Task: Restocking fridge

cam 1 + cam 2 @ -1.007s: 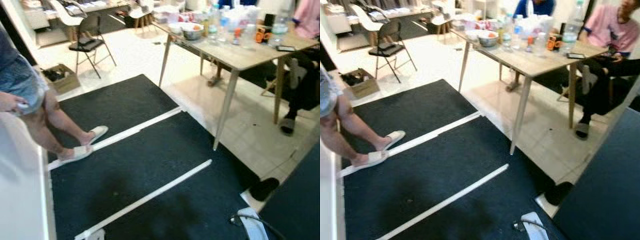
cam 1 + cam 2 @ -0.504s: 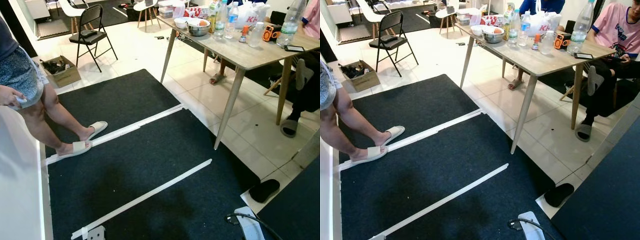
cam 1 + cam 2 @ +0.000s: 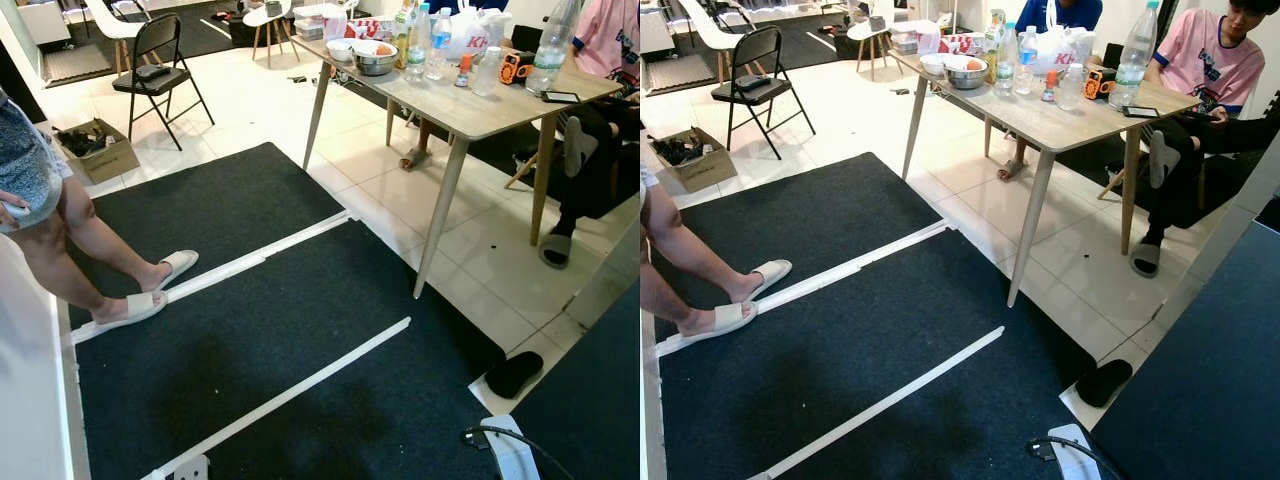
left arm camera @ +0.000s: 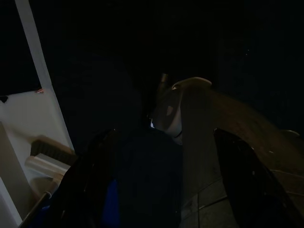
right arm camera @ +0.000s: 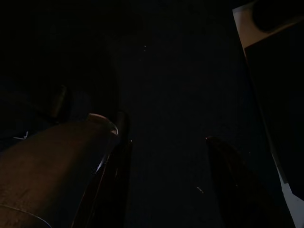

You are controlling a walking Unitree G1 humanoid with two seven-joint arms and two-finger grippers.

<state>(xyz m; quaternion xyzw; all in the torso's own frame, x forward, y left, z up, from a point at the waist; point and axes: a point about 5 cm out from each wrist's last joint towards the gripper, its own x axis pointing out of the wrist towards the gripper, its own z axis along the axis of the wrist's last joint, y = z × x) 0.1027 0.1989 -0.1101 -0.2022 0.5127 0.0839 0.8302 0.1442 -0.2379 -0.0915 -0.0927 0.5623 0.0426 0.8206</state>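
In the left wrist view the left gripper (image 4: pixel 166 190) hangs over a dark floor; its two black fingers (image 4: pixel 90 180) stand clearly apart and nothing is between them. Close to this gripper there is a brownish rounded body, which I cannot identify, and at the side a white strip (image 4: pixel 32 45) and a white surface. In the right wrist view the right gripper (image 5: pixel 166 185) also has its fingers (image 5: pixel 228 175) spread wide, with only dark floor in the gap. It holds nothing and touches nothing that I can see. Both views are very dark.

No fridge and no item for restocking can be made out with certainty. The nearest candidates are the things on the wooden table (image 3: pixel 480 105) far ahead on the right: several plastic bottles (image 3: pixel 420 45), a metal bowl (image 3: pixel 375 58), a white bowl (image 3: pixel 340 48) and some small containers. They stand upright, close together, well apart from both grippers.

Before the robot lies a black mat (image 3: pixel 290 350) with two white strips (image 3: pixel 300 385) across it. A person (image 3: pixel 60 220) in white slippers stands on the left edge of the mat. Another person (image 3: pixel 1200 110) in a pink shirt sits at the table on the right. A black folding chair (image 3: pixel 155 75) and a cardboard box (image 3: pixel 95 150) are farther back on the tiled floor. A black slipper (image 3: pixel 515 373) lies beside the mat
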